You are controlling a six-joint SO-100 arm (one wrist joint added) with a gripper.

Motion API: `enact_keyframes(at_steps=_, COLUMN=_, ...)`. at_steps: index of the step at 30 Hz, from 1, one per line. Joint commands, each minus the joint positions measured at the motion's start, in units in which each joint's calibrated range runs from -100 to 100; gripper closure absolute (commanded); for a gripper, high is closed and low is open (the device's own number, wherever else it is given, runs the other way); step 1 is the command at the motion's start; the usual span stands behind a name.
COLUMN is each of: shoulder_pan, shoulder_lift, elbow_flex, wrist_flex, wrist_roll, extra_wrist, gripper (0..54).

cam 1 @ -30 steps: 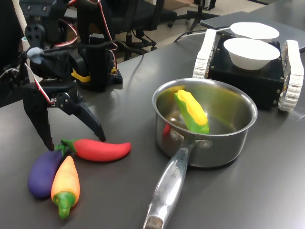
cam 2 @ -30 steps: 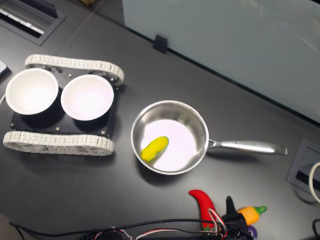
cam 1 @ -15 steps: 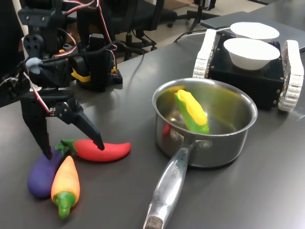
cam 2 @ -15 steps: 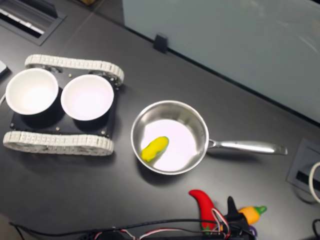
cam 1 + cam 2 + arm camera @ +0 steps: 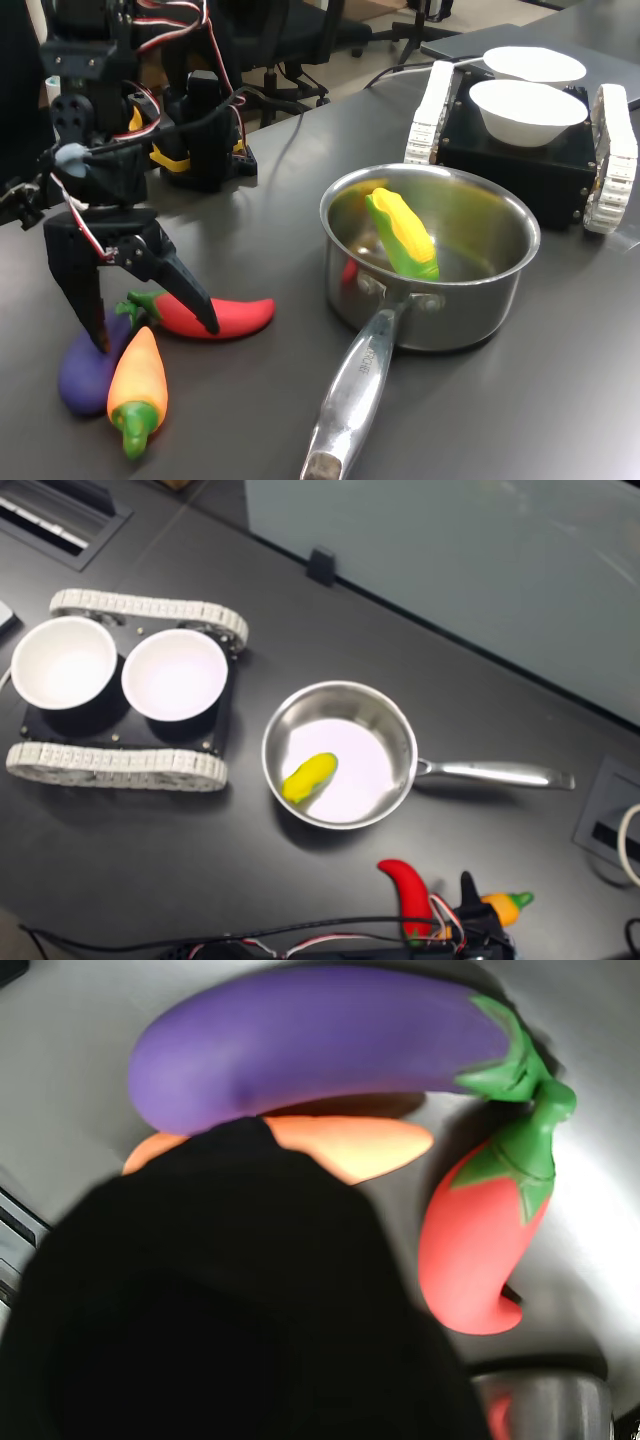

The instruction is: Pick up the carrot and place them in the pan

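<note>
The gripper (image 5: 155,335) has come lower than it was 1 second ago; its 2 jaws are spread wide and hold nothing; one tip is by the purple eggplant (image 5: 88,372), the other by the red chili (image 5: 212,316). The carrot (image 5: 137,388) lies on the table, touching the eggplant, just under the jaws; so a grab looks close. The pan (image 5: 500,275) has only a corn cob (image 5: 402,234) in it.
</note>
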Motion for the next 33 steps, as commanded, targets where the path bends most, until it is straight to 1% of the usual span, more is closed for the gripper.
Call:
enact_keyframes(at_steps=1, shoulder_pan=-1.16, shoulder_lift=-1.85, elbow_flex=-2.19, wrist_flex=-3.81, wrist_roll=-0.73, extra_wrist=-0.44, gripper=12.9)
enact_keyframes(at_steps=11, shoulder_pan=-0.7, shoulder_lift=-1.17, elbow_flex=-1.01, wrist_flex=-4.23, wrist_roll=-0.73, extra_wrist=-0.27, gripper=14.8)
enact_keyframes(at_steps=19, shoulder_pan=0.67, shoulder_lift=0.09, elbow_flex=-0.37, wrist_flex=-5.43, wrist_roll=-0.68, extra_wrist=0.06, gripper=16.1)
enact_keyframes(at_steps=25, shoulder_pan=0.67, shoulder_lift=0.01, elbow_flex=1.81, wrist_flex=-6.7, wrist_roll=-0.49, extra_wrist=0.23, gripper=16.7)
enact_keyframes(at_steps=33, shoulder_pan=0.56, shoulder_lift=0.43, elbow_flex=4.26, wrist_flex=-6.96, wrist_roll=-0.34, extra_wrist=0.82, gripper=17.1)
